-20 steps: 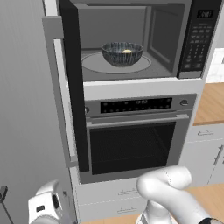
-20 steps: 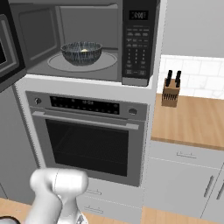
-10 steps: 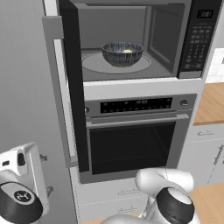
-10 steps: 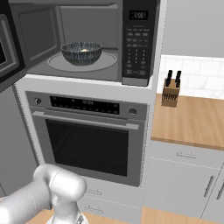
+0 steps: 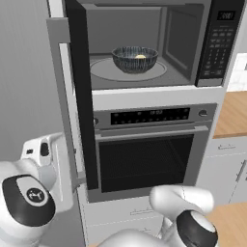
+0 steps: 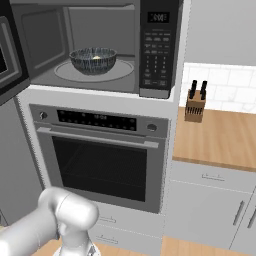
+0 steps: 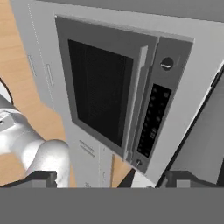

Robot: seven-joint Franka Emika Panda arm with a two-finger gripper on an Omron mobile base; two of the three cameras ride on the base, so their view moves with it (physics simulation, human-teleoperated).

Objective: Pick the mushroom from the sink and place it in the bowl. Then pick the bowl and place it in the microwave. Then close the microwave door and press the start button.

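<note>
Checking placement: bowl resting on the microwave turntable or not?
Touching. Right base view shows the bowl sitting on the turntable inside the microwave, no gap beneath.

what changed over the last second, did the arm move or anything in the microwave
The arm moved up at the lower left of the left base view, its hand now beside the open microwave door. The gripper is open and empty. The bowl with the mushroom stayed on the turntable in the microwave.

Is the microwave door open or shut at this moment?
Open. The microwave door swings out to the left, edge-on in the left base view, so the bowl inside the microwave shows directly.
</note>
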